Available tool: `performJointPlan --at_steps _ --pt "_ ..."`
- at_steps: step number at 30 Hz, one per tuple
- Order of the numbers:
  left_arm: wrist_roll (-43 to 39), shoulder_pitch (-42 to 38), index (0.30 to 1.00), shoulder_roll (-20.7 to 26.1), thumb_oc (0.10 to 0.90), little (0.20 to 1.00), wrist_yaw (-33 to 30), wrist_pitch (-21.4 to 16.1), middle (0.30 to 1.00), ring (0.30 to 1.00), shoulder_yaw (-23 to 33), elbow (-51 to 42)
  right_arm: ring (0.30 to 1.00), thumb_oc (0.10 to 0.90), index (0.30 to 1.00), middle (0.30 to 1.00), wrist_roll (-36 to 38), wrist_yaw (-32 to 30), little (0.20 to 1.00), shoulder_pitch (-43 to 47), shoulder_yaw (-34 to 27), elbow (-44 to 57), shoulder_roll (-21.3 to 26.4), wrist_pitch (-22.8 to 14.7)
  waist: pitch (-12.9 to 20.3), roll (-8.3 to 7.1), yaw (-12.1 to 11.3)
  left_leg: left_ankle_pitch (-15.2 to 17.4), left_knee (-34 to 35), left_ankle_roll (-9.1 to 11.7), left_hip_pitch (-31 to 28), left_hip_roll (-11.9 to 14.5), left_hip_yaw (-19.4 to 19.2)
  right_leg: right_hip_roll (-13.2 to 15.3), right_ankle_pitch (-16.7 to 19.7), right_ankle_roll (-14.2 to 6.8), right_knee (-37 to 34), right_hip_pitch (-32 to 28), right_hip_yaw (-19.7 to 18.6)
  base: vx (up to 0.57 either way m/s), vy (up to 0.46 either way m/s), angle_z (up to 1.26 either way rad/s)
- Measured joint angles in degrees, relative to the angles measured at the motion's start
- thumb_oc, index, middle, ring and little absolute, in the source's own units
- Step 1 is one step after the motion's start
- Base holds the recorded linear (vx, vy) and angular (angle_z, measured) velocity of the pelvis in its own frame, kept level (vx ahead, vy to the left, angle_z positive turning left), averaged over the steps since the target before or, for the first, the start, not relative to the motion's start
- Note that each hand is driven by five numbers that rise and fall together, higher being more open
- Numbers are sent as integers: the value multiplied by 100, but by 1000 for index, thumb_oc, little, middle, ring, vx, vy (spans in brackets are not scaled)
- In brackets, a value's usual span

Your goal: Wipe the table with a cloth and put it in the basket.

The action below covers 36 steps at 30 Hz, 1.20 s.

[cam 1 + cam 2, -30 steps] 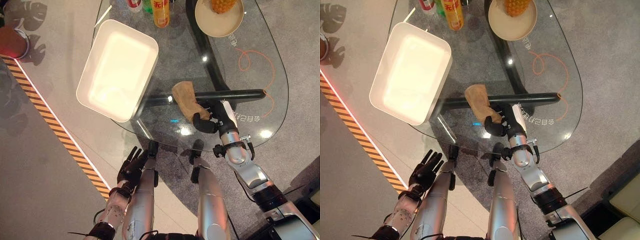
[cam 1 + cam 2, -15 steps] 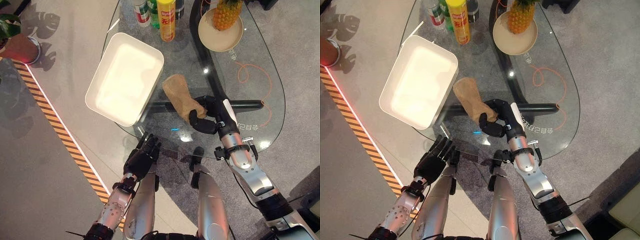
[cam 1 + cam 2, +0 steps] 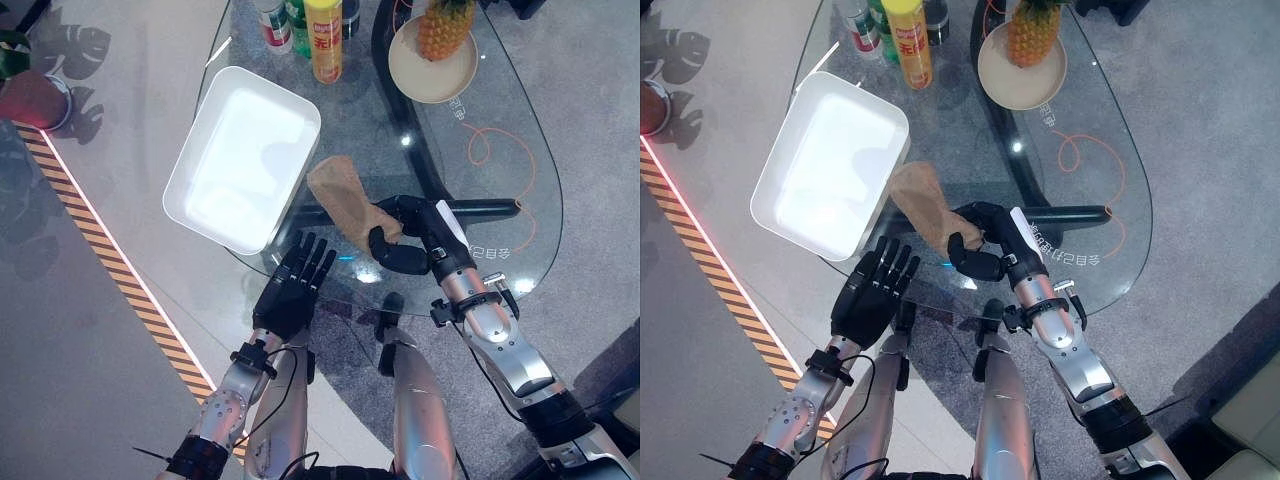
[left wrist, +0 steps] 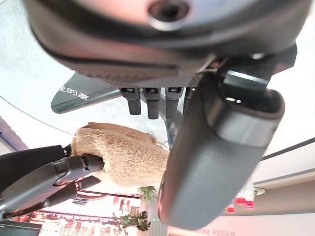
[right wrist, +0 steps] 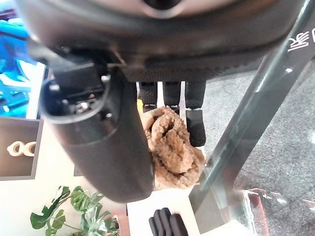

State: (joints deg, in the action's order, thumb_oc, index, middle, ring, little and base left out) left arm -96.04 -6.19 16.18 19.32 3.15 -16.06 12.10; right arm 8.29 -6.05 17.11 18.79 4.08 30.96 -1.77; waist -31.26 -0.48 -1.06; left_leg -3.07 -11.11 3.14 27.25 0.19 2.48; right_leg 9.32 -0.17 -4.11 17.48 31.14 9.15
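Cloth (image 3: pixel 349 201) pinched in right hand (image 3: pixel 398 238) — left hand (image 3: pixel 293 285) hovers with fingers straight.

I see a glass table (image 3: pixel 520 120) carrying a white basket (image 3: pixel 243 157) at its left edge, a tan cloth (image 3: pixel 345 195) just beside it, bottles (image 3: pixel 322 35) at the far end, and a plate (image 3: pixel 432 75) bearing a pineapple (image 3: pixel 440 25).

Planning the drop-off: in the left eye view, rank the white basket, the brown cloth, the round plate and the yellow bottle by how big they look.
1. white basket, clearly largest
2. round plate
3. brown cloth, partly bunched in the right hand, so close to the plate and unsure
4. yellow bottle, cut off by the view's top edge
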Motion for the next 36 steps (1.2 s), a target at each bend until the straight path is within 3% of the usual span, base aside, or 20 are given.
performJointPlan --at_steps 10,15,24,29,36 --pt "236 -204 900 83 800 900 -695 7 900 900 -130 -6 300 100 300 300 324 514 200 92 370 124 69 2 0 0 102 55 2 -7 29 40 -36 -47 -1 1 -71 23 -22 14 8 -2" --pt "281 -286 900 130 800 900 -754 -22 900 900 -130 -7 300 100 300 300 490 586 200 236 467 149 79 0 0 0 111 57 -2 -8 29 42 -38 -49 -2 0 -70 27 -23 37 -21 0" --pt "283 -253 900 170 800 900 -721 -145 900 900 -157 -12 300 100 300 300 -213 580 200 297 534 148 177 99 0 0 128 70 -1 -8 32 47 -58 -52 -6 1 -69 46 -40 30 0 -1" --pt "248 -239 900 188 800 900 -459 -212 900 900 -149 -187 300 100 300 300 -955 583 200 366 717 142 329 387 0 0 123 69 -24 -7 178 47 -65 -51 11 33 -6 217 -54 28 11 -1" --pt "171 -234 900 224 800 900 -462 -285 900 900 -156 -232 300 100 300 300 -1063 585 200 469 799 142 318 491 0 0 129 70 -58 -8 182 48 -66 -48 6 42 67 235 -59 10 4 0"
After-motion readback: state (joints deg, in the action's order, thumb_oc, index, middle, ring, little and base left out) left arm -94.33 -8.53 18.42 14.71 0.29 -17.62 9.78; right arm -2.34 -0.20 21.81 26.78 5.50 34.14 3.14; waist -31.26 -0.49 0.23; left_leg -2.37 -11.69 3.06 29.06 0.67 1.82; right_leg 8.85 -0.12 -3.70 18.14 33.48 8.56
